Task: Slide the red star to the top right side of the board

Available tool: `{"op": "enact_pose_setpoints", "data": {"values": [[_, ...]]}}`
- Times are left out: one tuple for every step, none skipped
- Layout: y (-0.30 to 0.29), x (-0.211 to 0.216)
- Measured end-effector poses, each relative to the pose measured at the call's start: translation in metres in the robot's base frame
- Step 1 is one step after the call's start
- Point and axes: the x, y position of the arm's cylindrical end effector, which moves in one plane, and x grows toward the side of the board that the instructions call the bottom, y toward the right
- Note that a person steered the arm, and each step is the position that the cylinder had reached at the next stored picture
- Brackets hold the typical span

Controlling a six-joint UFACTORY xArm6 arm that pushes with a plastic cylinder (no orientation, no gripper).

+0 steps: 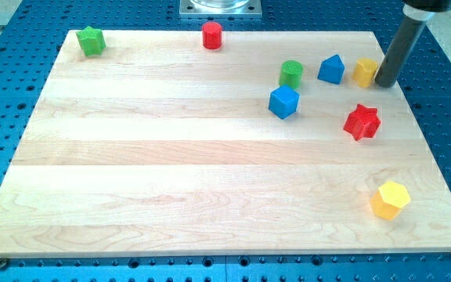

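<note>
You will find my tip (384, 82) bare, holding nothing, resting on the board (171, 172) near its top right edge, just right of a small yellow block (365, 71) whose shape is partly hidden by the rod; the rod's upper end is cut off by the view's top; the red star (362, 121) lies below and slightly left of my tip, apart from it; left of the yellow block sit a blue block (331, 69), a green cylinder (291, 74) and a blue cube (283, 102); a yellow hexagon (389, 199) sits lower right; a red cylinder (211, 35) and green star (92, 41) sit along the top.

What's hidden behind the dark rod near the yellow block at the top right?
My tip touches the small yellow block, covering its right edge. Behind the rod, only board and blue table show.
</note>
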Motion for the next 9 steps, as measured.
{"op": "enact_pose_setpoints", "data": {"values": [[-0.072,-0.004],[-0.161,-0.004],[-0.111,0.012],[-0.092,0.033],[0.004,0.035],[0.011,0.104],[-0.046,0.138],[-0.076,0.133],[-0.074,0.087]]}}
